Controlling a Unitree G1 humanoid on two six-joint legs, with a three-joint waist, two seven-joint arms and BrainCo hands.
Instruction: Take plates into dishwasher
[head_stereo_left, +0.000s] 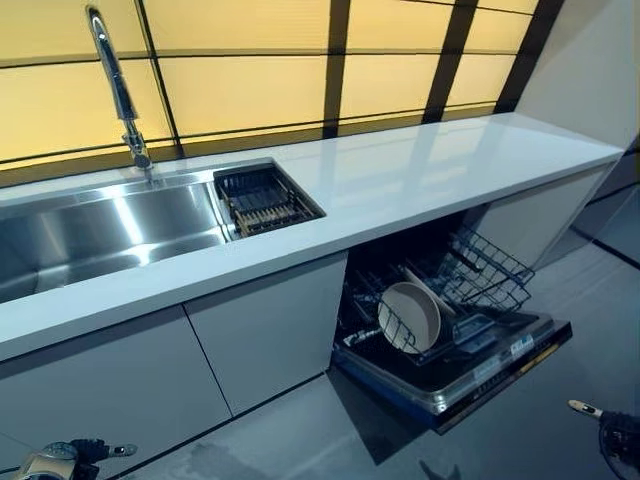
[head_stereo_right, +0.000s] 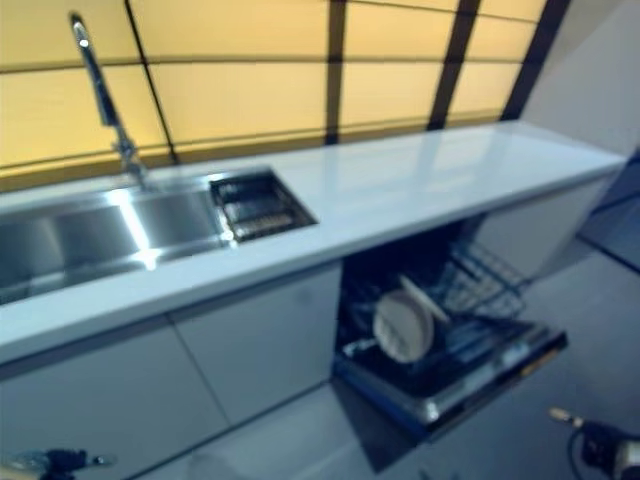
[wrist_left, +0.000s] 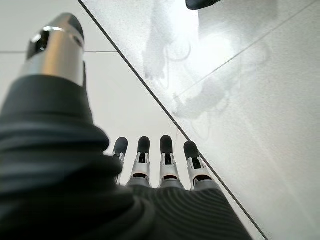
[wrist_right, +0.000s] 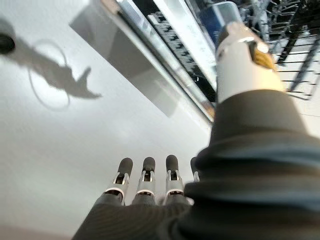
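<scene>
A: Nearest the camera, down low on either side, are the two hands. The left hand (wrist_left: 150, 165) hangs by the pale cabinet fronts (head_stereo_left: 200, 360) under the counter, fingers straight and relaxed, nothing in it.

B: Same on the other side. The right hand (wrist_right: 150, 180) is low over the grey floor (head_stereo_left: 560, 420), fingers extended, thumb out, empty, with the dishwasher (head_stereo_left: 450, 330) just ahead of it.

A: And the door (head_stereo_left: 470, 375) of that dishwasher is folded down flat, the lower rack (head_stereo_left: 480, 275) rolled out over it.

B: There's the plate (head_stereo_left: 409, 316). Round, pale, standing on edge in the rack's tines, at the rack's left end, close to the opening.

A: A second flat piece (head_stereo_left: 428, 290) leans right behind it, touching or nearly so. Only its edge shows, so I can't say it's a plate.

B: The rest of the rack, towards its right end, is bare wire.

A: Up top, the white counter (head_stereo_left: 430, 170) runs above the dishwasher. At its left end is the steel sink (head_stereo_left: 90, 235), tall faucet (head_stereo_left: 115, 85) at the sink's back edge.

B: And a small dark drainer basket (head_stereo_left: 262, 200) sits in the sink's right-hand compartment.
</scene>
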